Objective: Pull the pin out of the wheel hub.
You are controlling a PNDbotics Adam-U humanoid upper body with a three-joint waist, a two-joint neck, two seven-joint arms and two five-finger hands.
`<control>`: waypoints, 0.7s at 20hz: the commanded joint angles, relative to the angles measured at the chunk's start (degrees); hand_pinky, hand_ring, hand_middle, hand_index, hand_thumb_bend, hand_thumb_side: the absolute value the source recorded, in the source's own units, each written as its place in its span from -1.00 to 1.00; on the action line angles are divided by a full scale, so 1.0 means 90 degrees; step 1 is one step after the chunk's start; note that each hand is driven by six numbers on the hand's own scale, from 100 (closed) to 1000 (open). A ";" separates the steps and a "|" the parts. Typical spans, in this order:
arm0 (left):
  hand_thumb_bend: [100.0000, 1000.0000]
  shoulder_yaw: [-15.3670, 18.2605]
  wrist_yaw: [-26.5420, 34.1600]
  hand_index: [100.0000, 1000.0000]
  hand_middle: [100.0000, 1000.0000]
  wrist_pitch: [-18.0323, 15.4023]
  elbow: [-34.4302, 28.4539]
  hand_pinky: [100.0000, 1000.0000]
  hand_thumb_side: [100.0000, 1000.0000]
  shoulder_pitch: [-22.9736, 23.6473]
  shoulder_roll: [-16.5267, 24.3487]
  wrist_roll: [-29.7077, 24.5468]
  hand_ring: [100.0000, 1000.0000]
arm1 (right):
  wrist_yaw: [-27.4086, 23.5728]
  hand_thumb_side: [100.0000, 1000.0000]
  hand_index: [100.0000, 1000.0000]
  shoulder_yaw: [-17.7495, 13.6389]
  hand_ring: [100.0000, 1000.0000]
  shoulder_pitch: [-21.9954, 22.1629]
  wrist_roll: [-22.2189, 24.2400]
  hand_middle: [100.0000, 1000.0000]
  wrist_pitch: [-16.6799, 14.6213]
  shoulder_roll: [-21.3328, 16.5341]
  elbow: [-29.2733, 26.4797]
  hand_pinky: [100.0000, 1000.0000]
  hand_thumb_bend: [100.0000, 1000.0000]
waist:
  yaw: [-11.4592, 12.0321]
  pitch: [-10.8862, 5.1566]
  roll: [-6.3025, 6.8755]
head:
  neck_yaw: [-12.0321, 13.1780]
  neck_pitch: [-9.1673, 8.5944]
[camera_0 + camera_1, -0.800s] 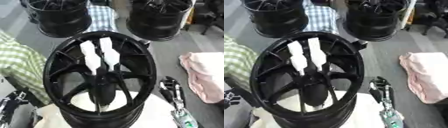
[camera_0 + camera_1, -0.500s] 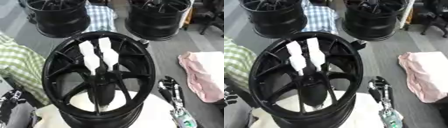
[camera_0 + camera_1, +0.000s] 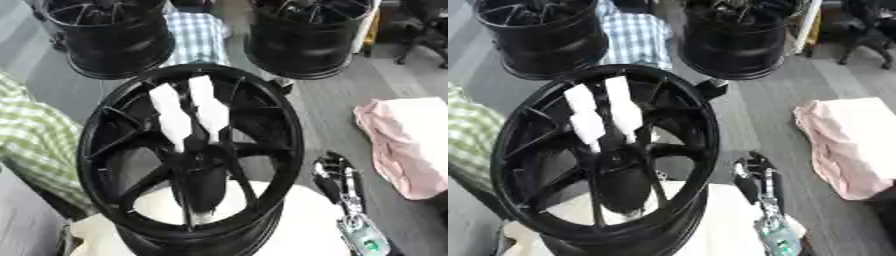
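Standing inside black wheel hub (image 3: pixel 114 165): two white pins (image 3: pixel 188 115).

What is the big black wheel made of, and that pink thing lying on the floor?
The black wheel looks like cast metal with glossy black paint: its rigid spokes and rim catch small highlights. It could be a hard plastic; the look alone does not settle it. The pink thing seems to be soft cloth: it lies crumpled in folds, matte, with no shine.
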 commanded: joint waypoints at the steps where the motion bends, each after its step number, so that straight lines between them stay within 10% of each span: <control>1: -0.29 -0.0403 -0.0111 0.58 0.27 -0.0312 -0.0413 0.39 0.14 -0.0370 0.0768 -0.0260 0.35 | 0.0050 -0.16 0.62 -0.0008 0.41 -0.0039 -0.0029 0.31 -0.0010 -0.0134 -0.0075 0.43 -1.00 | -0.0027 -0.0078 0.0030 | -0.0048 -0.0010; 14: -0.05 -0.2609 -0.0935 0.71 0.44 -0.1672 -0.0631 0.53 0.10 -0.2086 0.2823 -0.1620 0.47 | 0.0152 -0.16 0.62 0.0133 0.40 -0.0080 0.0138 0.31 -0.0059 -0.0058 -0.0033 0.43 -1.00 | -0.0373 -0.0089 0.0078 | 0.0276 -0.0010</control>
